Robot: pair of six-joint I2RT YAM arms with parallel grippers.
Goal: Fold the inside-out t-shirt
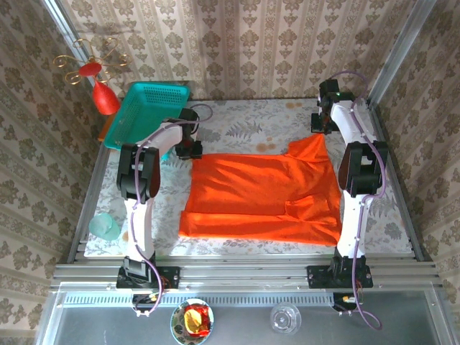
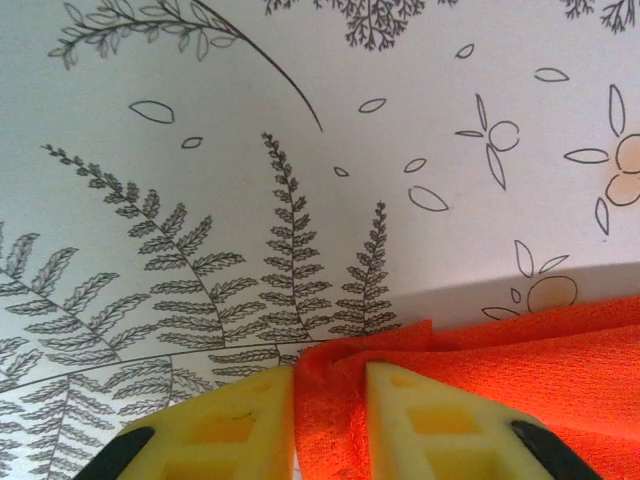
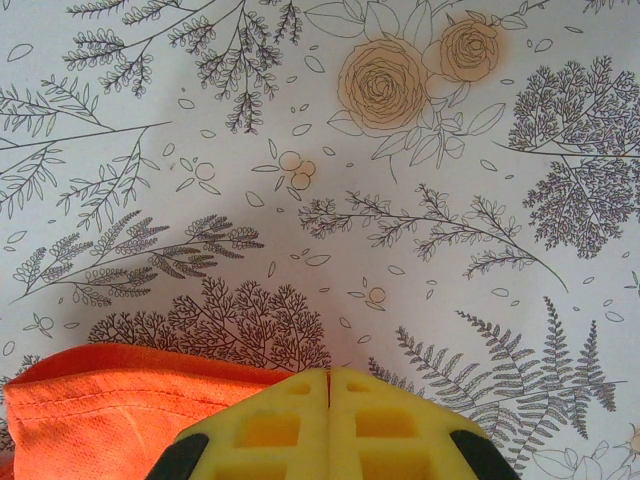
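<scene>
Two shallow holds: left gripper (image 2: pixel 330 373) pinches shirt (image 1: pixel 259 194) edge, right gripper (image 3: pixel 330 376) is closed at a corner; cloth could slip.

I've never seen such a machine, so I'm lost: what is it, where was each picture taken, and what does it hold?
These are two robot arms bolted at the near edge of a table, each ending in a two-finger gripper. The wide picture looks down from above and behind them. The other two come from cameras on the wrists; the yellow blocks are the fingers. On the table lies an orange-red t-shirt, with a teal basket at the far left. The left gripper pinches a fold of the shirt. The right gripper is shut beside the shirt's edge; whether cloth is caught is unclear.
</scene>
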